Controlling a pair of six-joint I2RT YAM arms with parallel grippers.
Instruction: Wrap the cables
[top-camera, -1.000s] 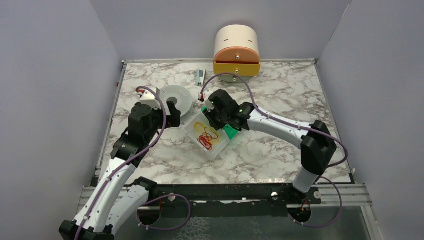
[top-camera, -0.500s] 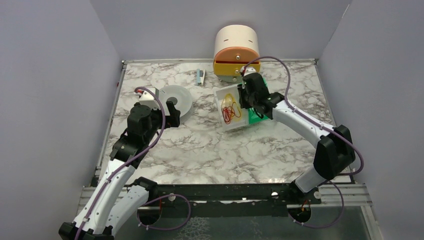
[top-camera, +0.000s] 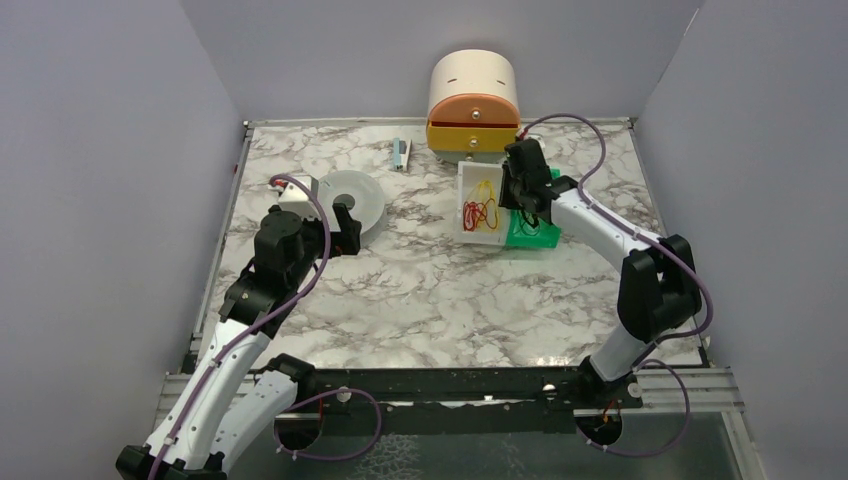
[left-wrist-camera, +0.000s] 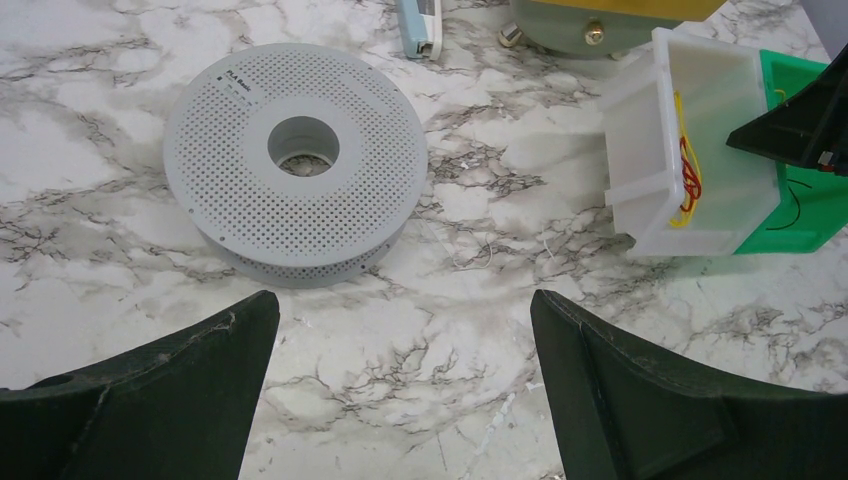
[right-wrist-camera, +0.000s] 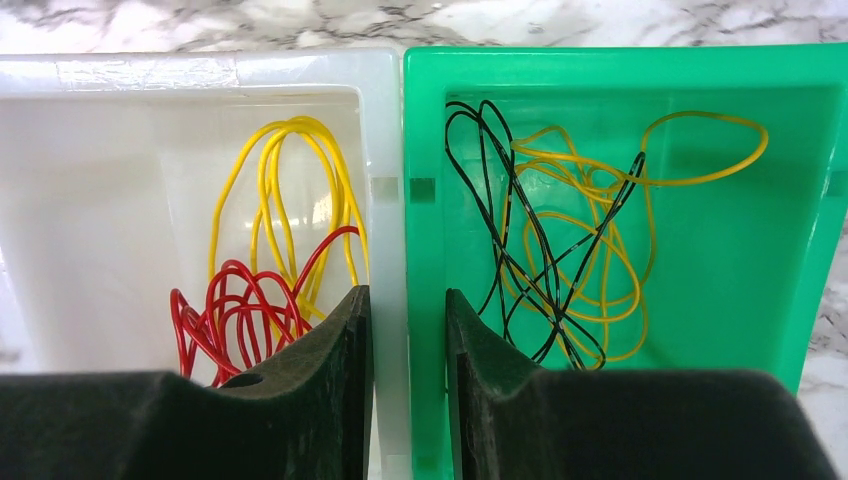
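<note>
right hand (right-wrist-camera: 405, 335) clamps white bin (right-wrist-camera: 100, 220) wall near tabletop (top-camera: 420, 290) far edge; tilt may spill red cables (right-wrist-camera: 235, 310); left hand (left-wrist-camera: 402, 312) wide, idle

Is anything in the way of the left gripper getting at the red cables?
Yes. The red cables lie inside the white bin, whose side wall faces the left gripper; yellow wires are looped in among them.

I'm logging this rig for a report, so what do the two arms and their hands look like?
The left arm and right arm have white links and black joint housings. A purple cord loops along each. The left hand and right hand each have two matte black fingers, broad and tapering. I see no markings.
</note>
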